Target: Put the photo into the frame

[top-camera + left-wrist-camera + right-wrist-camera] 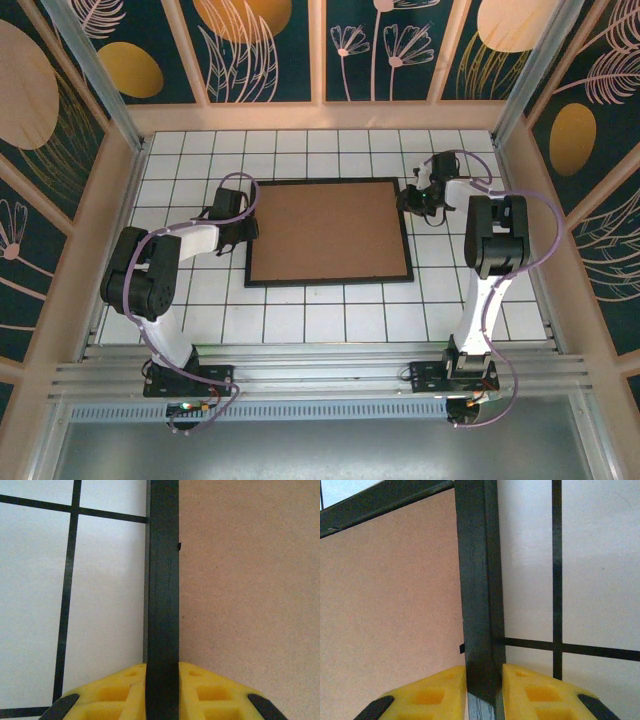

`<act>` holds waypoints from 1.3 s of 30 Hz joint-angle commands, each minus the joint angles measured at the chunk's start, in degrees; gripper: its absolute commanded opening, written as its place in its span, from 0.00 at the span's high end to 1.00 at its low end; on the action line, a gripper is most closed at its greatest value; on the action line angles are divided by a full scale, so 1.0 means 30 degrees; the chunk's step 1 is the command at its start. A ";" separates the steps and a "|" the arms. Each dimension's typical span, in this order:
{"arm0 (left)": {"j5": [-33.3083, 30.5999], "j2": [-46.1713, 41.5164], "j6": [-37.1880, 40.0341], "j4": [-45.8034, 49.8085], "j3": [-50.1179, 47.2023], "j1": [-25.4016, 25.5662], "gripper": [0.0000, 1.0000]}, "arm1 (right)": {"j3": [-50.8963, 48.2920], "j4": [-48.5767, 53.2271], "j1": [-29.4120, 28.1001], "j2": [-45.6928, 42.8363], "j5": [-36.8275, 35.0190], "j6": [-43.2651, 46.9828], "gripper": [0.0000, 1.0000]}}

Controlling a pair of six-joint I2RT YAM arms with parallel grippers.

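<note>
Frame (328,281): lay flat mid-desk (300,320) on white tiles, with one brown board (328,230) set inside. Was clenched at the left rail by the left pincer (243,232), one yellow finger (115,690) pressed to each side of the black strip. Was clenched at the right rail, near the far corner, by the right pincer (411,203), again with a yellow finger (540,690) on each side. Counted: one frame, one board, two pincers.

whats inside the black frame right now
A brown cardboard board fills the frame from edge to edge. Anything lying under the board is covered by it, so that cannot be told.
</note>
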State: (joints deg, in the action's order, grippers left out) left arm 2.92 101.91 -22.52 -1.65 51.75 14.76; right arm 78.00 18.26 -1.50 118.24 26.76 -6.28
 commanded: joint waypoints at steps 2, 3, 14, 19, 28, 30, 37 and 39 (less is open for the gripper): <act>0.0354 0.0191 0.0195 0.0139 0.0307 0.0175 0.79 | 0.0420 0.0223 0.0308 0.0627 0.0746 0.0103 0.76; 0.0375 0.0191 0.0184 0.0118 0.0278 0.0173 0.79 | 0.0503 0.0283 0.0329 0.0666 0.0656 0.0102 0.76; 0.0731 0.0205 0.0143 0.0140 0.0346 0.0163 0.79 | 0.0652 0.1210 -0.0071 0.1319 -0.0044 0.0219 0.78; 0.1189 -0.0142 -0.0192 0.0067 0.0069 0.0161 0.79 | -0.1013 0.1149 -0.0762 -0.0024 -0.0743 -0.0134 0.78; 0.0421 -0.1865 -0.1800 0.0524 -0.1969 0.0157 0.79 | -0.5180 0.0162 -0.1382 -0.3705 -0.0484 -0.1468 0.79; 0.0190 -0.1937 -0.1809 0.0670 -0.2168 0.0174 0.79 | -0.5178 0.0212 -0.1068 -0.4095 -0.0762 -0.1622 0.77; -0.0614 -0.1809 -0.1633 0.0850 -0.2139 0.0150 0.80 | -0.3758 0.0162 -0.0084 -0.4252 0.0127 -0.1794 0.68; -0.0559 -0.1741 -0.1633 0.0816 -0.2059 0.0176 0.80 | -0.3154 0.0569 -0.0046 -0.3725 -0.0020 -0.1559 0.66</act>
State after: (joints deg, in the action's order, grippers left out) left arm 2.20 96.73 -26.04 -1.43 45.95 14.70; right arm 65.21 17.96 -1.89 107.00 25.47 -11.27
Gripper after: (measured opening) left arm 0.207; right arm 0.331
